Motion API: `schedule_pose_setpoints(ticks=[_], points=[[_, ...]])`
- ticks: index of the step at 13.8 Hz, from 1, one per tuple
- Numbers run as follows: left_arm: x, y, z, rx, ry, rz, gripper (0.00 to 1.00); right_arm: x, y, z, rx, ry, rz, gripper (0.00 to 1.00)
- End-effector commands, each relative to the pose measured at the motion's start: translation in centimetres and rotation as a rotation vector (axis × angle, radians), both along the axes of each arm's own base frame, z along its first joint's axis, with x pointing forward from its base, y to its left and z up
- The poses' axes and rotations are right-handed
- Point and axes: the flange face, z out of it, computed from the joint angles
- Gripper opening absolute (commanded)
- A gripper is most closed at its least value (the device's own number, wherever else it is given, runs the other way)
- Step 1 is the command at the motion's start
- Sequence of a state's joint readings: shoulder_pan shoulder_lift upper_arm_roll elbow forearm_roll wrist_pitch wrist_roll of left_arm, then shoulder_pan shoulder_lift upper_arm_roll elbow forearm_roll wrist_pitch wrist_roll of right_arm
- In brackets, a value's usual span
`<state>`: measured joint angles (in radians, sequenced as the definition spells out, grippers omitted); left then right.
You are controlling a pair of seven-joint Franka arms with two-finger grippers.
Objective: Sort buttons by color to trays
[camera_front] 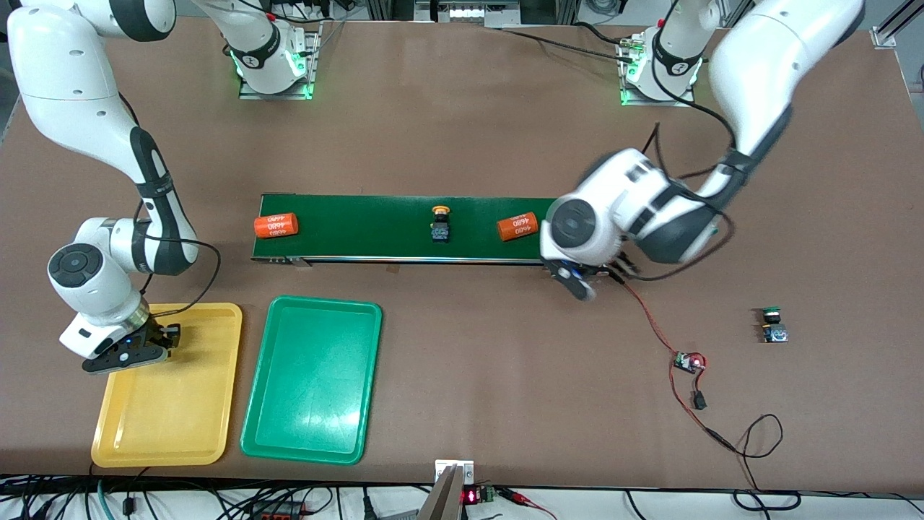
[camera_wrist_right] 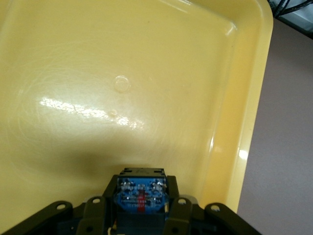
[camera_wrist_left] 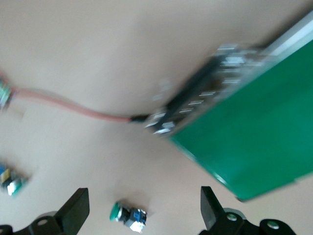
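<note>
Both trays read empty in the front view: yellow tray (camera_front: pixel 170 426), green tray (camera_front: pixel 312 404), side by side at the right arm's end, nearer the front camera than the conveyor belt (camera_front: pixel 361 224). 0 buttons deposited so far.

Right gripper (camera_front: pixel 148 345) over the yellow tray, clamped on a held button (camera_wrist_right: pixel 141 192); only dark body and bluish base on show, cap colour hidden. Release not yet done.

Left gripper (camera_wrist_left: pixel 144 210) over the belt's end toward the left arm, fingers spread wide, nothing between them. In its wrist view, 2 green buttons (camera_front: pixel 772 324) lying on bare table, well apart from both trays.

Yellow button (camera_front: pixel 439 222) sitting on the belt between 2 orange cylinders (camera_front: pixel 276 225), (camera_front: pixel 517 226).

Remaining, by estimate: drop the held one, then move the belt button and the 2 green ones.

4 buttons traceable. Left wrist view smeared; small bluish object (camera_wrist_left: pixel 11 181) at its edge is the second green button. Circuit board (camera_front: pixel 689 362) on red wires near a green button, not part of the job.
</note>
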<state>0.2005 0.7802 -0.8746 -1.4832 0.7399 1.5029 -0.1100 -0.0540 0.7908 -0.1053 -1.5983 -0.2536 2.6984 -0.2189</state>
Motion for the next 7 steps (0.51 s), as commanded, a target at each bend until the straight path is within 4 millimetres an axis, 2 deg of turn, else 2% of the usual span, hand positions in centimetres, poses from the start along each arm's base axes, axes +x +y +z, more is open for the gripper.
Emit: schedule_pose_setpoints(ticks=[1,2,4,5,7], points=[[3.4,6.7,2.0,0.040,-0.072,0.230,1.00,0.5,-0.3,0.3,-0.009,-0.014,0.020,0.64],[4.9,10.9,2.6,0.035,-0.084,0.303,1.00,0.5,-0.3,0.3,-0.009,-0.014,0.020,0.79],[7.1,18.6,2.6,0.034,-0.110,0.436,1.00,0.7,-0.2,1.1,-0.010,-0.021,0.036,0.83],[8.1,22.1,1.7,0.043,-0.132,0.490,1.00,0.7,0.1,1.8,-0.010,-0.024,0.038,0.86],[9.5,28.9,-1.3,0.061,-0.202,0.567,1.00,0.1,1.1,3.7,-0.001,-0.001,0.031,0.89]])
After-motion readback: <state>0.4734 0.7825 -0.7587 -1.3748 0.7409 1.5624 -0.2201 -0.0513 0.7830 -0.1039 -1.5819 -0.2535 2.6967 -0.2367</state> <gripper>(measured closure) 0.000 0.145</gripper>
